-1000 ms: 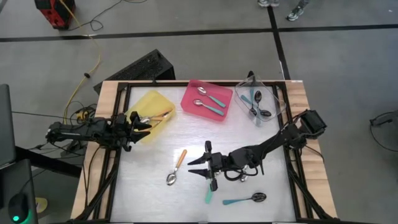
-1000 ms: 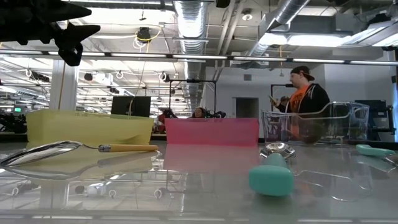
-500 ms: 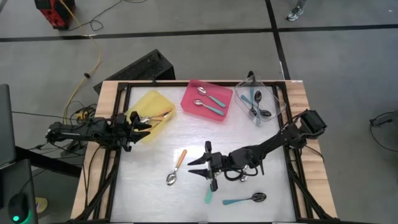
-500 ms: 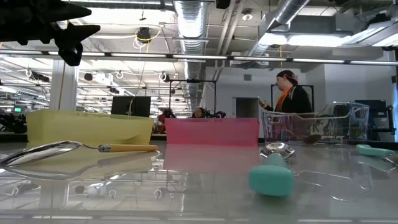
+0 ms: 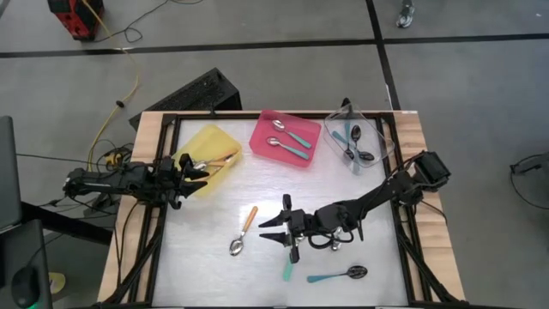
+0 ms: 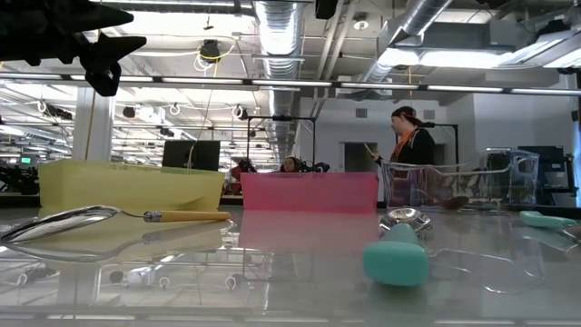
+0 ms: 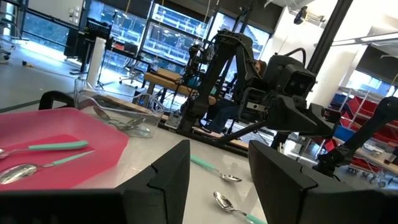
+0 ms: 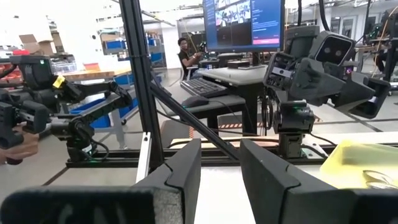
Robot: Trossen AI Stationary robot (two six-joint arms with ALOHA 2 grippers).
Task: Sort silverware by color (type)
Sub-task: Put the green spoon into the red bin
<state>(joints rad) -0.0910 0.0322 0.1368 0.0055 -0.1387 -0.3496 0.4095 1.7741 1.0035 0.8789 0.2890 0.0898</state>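
Observation:
An orange-handled spoon [image 5: 244, 230] [image 6: 118, 216] lies flat on the table, left of my right gripper [image 5: 262, 231]. That gripper is open and hovers above the table's middle, holding nothing. A teal handle [image 5: 288, 269] [image 6: 397, 257] sticks out from under it toward the near edge. A teal spoon with a black bowl [image 5: 339, 275] lies near the near edge. A silver bowl [image 5: 336, 245] shows under the right arm. My left gripper [image 5: 204, 171] [image 7: 219, 152] is open and empty. It hovers over the near left part of the yellow tray [image 5: 212, 148], which holds orange-handled spoons.
The pink tray [image 5: 286, 137] holds two teal-handled silver spoons. The clear tray [image 5: 353, 142] at the far right holds teal spoons with black bowls. Bare table lies between the trays and the loose spoons. A person [image 6: 410, 145] stands in the room beyond.
Both arms have kept still and no spoon has moved. The person in the room behind the table has walked toward the picture's left.

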